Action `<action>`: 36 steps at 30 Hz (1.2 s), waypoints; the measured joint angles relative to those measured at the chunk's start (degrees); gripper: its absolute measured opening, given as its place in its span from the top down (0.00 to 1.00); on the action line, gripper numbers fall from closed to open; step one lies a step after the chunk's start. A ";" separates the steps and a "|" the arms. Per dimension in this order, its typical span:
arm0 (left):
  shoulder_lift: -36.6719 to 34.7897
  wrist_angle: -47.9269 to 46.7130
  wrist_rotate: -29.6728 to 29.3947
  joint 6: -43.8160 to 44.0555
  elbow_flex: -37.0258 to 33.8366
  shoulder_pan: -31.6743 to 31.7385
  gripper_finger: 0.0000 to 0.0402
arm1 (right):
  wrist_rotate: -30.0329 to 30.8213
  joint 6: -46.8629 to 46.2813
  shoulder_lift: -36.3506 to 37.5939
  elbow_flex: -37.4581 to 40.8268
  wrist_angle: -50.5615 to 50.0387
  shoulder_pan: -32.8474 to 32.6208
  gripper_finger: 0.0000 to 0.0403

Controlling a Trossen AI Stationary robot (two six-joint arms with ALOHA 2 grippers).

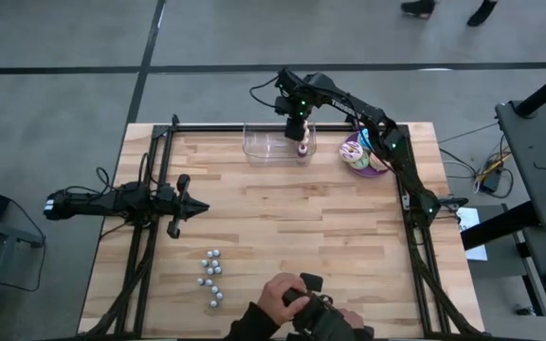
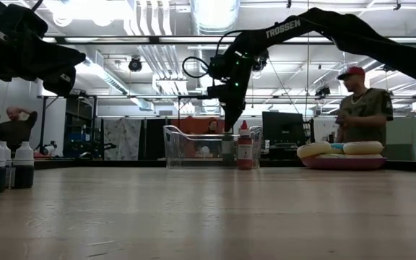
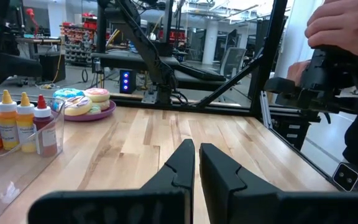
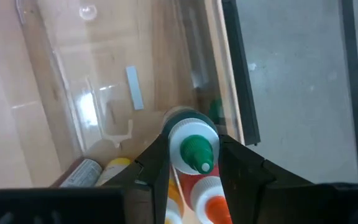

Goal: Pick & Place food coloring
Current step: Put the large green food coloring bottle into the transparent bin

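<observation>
A wooden counter (image 1: 282,218) fills the overhead view; two dark arms reach over it, and a person's hands (image 1: 287,301) work at its near edge beside a scatter of small white-topped bottles (image 1: 211,275); a plate of frosted doughnuts (image 1: 363,152) sits at the far right; a clear plastic bin (image 1: 278,142) sits at the far middle. The right gripper (image 4: 194,155) hangs directly over the bin's right end, jaws pinching a green-capped food coloring bottle (image 4: 194,149) by its neck; the bottle stands upright, long axis vertical, straight below the jaws; the other bottles, yellow (image 4: 114,167) and orange-capped (image 4: 213,199), stand packed just beside it in the bin. The left gripper is clearly the nearer one. The left gripper (image 1: 183,204) waits well apart over the counter's left side, jaws pressed together and empty.
</observation>
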State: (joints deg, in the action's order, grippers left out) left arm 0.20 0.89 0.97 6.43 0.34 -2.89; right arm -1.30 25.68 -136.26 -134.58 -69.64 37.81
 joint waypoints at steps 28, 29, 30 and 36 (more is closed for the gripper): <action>-0.02 -0.02 0.00 -0.02 0.02 0.02 1.00 | -0.07 -0.02 -0.01 1.13 0.94 0.89 0.67; 0.01 -0.02 0.00 -0.02 0.00 0.02 1.00 | -0.04 -0.09 -0.01 1.23 1.19 0.89 0.66; 0.00 -0.02 0.02 -0.02 0.01 0.00 1.00 | -0.04 -0.09 -0.01 1.34 1.31 0.89 0.65; -0.02 -0.02 0.00 -0.02 0.00 0.02 1.00 | -0.04 -0.04 -0.01 2.17 1.49 0.89 0.60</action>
State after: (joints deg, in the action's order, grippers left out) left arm 0.19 0.86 0.97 6.42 0.34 -2.87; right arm -1.34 25.64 -136.27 -132.42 -68.14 38.70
